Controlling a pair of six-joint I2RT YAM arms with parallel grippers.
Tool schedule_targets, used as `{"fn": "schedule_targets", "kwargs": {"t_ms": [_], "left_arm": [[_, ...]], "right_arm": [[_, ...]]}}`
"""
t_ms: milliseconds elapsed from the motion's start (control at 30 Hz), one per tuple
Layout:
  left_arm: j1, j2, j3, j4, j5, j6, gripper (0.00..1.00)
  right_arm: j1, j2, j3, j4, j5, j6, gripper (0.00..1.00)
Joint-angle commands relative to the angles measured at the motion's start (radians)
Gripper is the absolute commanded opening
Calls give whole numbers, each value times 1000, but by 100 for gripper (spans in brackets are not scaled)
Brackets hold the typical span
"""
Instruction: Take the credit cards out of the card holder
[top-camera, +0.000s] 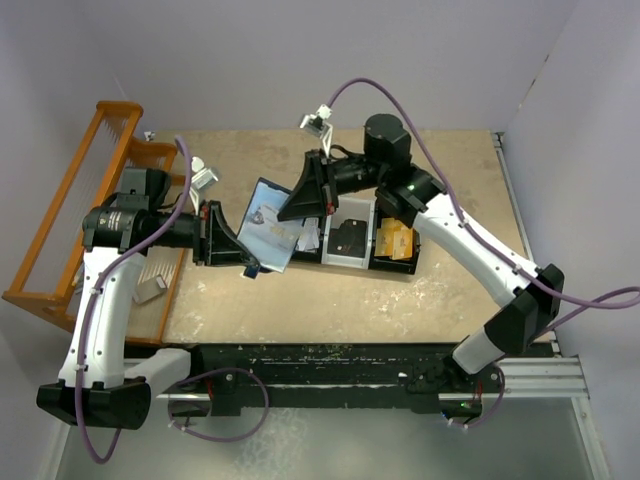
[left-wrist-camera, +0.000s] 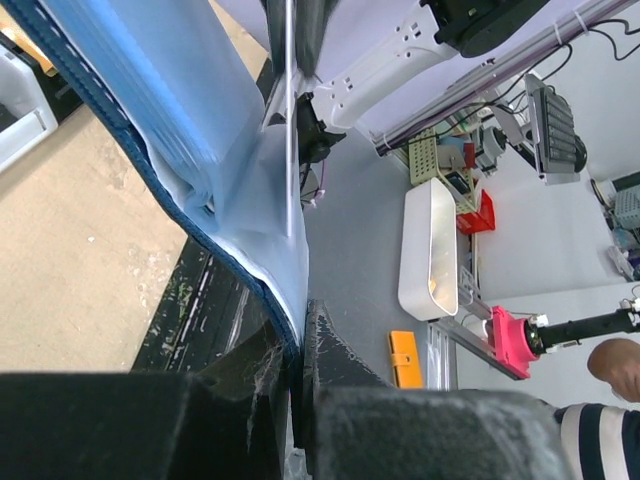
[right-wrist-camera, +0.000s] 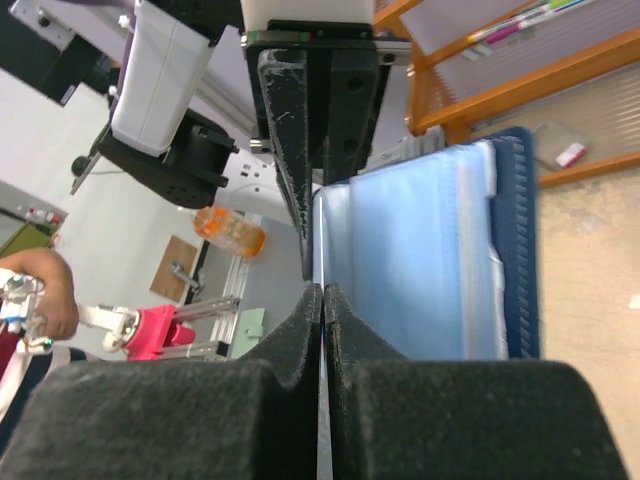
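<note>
The card holder (top-camera: 268, 236) is held open over the left-centre of the bench (top-camera: 420, 290), between my two tools. Its pale blue inner faces are turned up and its dark stitched edge runs along the outside.

My left tool (left-wrist-camera: 300, 345) is closed tight on the holder's lower edge, and the navy border enters straight between the pads. My right tool (right-wrist-camera: 321, 300) is closed all the way on a thin sheet (left-wrist-camera: 290, 120) that stands just beside the holder's pale leaves. The sheet shows edge-on in the wrist views and its face shows in the top view, but I cannot tell whether it is a card or a clear sleeve.

In the top view the two tools point at each other across the holder, with little room between their tips.

A black tray (top-camera: 352, 262) lies just right of the holder. Its right compartment holds yellow cards (top-camera: 396, 241), and my right arm crosses above it.

Bare bench runs from the holder and tray toward the near edge. An orange wooden rack (top-camera: 75, 215) stands along the left edge of the bench, under my left arm.
</note>
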Motion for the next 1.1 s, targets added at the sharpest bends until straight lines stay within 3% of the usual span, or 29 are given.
{"fn": "schedule_targets", "kwargs": {"t_ms": [0,133,367,400,467,667,900,1067], "left_arm": [[-3,3,50,26,-17,21,5],[-3,-7,47,102,-174,-49,2],[-3,20,62,163,-426,-128,0],[-2,36,76,142,-397,-110,0],[-2,48,93,115,-325,-84,0],[-1,5,118,141,-247,-43,0],[-1,3,154,97,-203,-25,0],[-2,2,192,67,-163,-11,0]], "right_arm": [[-112,-91,-18,31,-29,48,0],[-252,-185,-110,72,40,100,0],[-397,-320,-275,-155,357,-29,0],[-397,-318,-282,-212,472,-63,0],[-397,-309,-322,-264,557,-94,0],[-335,-268,-487,34,736,55,0],[-126,-39,-469,199,956,185,0],[-53,106,-473,327,1046,295,0]]}}
